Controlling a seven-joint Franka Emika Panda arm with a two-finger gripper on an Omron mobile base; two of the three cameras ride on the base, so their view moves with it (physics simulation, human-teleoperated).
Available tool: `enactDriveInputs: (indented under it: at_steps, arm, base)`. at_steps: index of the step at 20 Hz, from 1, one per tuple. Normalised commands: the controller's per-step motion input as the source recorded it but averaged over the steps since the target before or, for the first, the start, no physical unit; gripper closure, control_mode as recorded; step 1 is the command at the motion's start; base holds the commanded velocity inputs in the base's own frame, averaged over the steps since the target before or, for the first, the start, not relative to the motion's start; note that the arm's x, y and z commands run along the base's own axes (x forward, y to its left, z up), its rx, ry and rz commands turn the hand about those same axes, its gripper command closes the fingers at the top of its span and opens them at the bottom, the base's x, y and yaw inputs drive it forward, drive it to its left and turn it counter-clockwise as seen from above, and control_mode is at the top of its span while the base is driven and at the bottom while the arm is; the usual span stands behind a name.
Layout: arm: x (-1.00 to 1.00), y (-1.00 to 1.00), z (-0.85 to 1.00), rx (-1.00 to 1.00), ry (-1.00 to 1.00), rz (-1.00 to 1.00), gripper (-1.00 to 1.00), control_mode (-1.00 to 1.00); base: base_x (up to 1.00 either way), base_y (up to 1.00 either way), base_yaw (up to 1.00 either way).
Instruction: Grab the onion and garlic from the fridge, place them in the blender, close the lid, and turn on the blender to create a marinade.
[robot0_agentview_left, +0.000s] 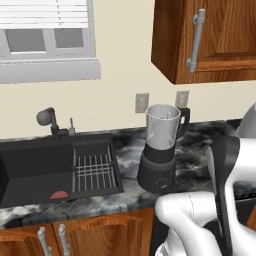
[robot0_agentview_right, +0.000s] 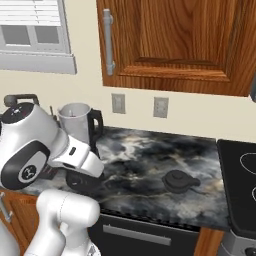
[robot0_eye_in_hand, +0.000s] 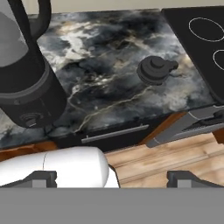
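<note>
One blender stands upright on the dark marbled tabletop, ahead and left of the pincer, its long axis vertical, jar uncovered, front knob facing the robot. One black lid lies ahead and slightly right, dome up. The pincer hangs released, fingertips wide apart, grasping nothing. No readable writing anywhere.
</note>
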Motion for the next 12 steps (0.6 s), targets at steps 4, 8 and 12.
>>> enactDriveInputs:
  at_steps: [4,8,12]
  arm:
    - [0.00,0.00,0.00,0.00,0.00,0.00,-1.00,1.00]
    - [0.00,0.00,0.00,0.00,0.00,0.00,-1.00,1.00]
    - [0.00,0.00,0.00,0.00,0.00,0.00,-1.00,1.00]
  base:
    - [0.00,-0.31,0.00]
    - [0.00,-0.32,0.00]
    - [0.00,-0.38,0.00]
